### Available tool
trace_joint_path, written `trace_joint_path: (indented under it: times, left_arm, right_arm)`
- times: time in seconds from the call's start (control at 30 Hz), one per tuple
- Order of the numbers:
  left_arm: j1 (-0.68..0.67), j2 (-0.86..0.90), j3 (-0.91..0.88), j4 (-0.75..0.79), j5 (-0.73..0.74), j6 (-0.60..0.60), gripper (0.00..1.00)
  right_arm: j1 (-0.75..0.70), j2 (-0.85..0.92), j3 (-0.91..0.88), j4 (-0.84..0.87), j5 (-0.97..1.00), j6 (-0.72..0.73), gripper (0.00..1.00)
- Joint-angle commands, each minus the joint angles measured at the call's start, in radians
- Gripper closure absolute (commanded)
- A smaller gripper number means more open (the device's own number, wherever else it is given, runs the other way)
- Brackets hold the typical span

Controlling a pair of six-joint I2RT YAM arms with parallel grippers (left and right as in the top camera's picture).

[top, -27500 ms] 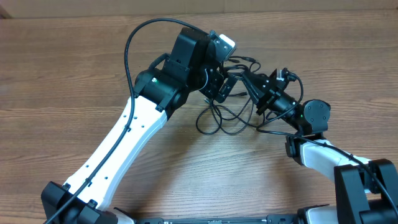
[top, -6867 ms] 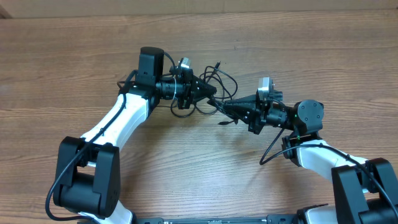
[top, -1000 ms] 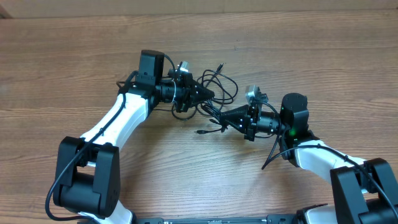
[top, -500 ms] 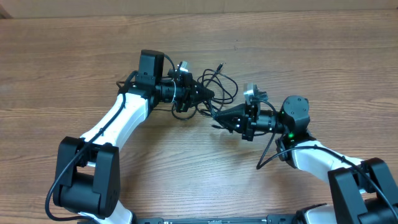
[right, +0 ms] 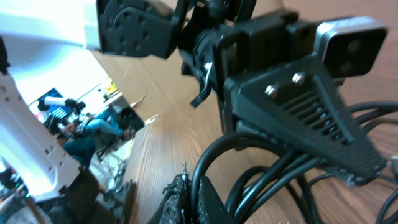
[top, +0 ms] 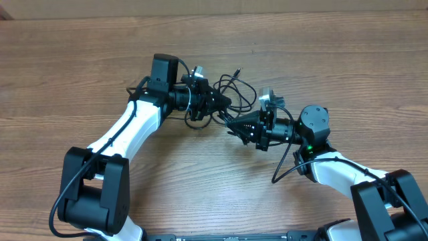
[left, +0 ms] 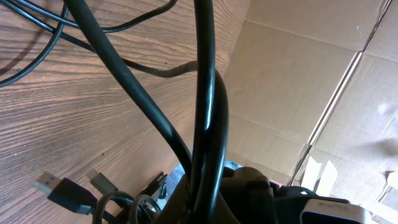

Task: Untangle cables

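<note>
Left pincer is clamped shut on the cables, whose loose loops bunch just beyond its tip, on the side away from the robot's base. Right pincer, likewise shut on a strand, sits just beside the left pincer on the near side, tips almost meeting. The gripped stretch runs roughly tip to tip, so drawing apart along that line seems the way to open the knot.

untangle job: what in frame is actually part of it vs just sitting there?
Job:
- cables, bunched between the arms
- left claw, shut on them
- right claw, shut on them

Just there:
- wooden table
- cardboard behind
- right arm's own cable
</note>
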Motion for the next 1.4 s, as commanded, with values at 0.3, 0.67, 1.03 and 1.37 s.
trace_joint_path:
  times: [0.3,0.67,1.03,1.37]
  left_arm:
    - [-0.060,-0.014,0.015,0.002,-0.032,0.002,0.96]
    - [-0.077,-0.014,0.015,0.001,-0.043,0.024,0.96]
    - [-0.079,-0.014,0.015,-0.005,0.001,0.069,0.96]
    - [-0.013,-0.014,0.015,-0.004,0.048,0.069,0.96]
  right_arm:
    - [0.009,-0.007,0.010,0.197,0.152,0.092,0.96]
    - [0.010,-0.007,0.010,0.235,0.224,0.090,0.96]
    - [0.010,-0.007,0.010,0.205,0.394,-0.101,0.80]
    - [0.010,-0.007,0.010,0.046,0.394,-0.100,0.50]
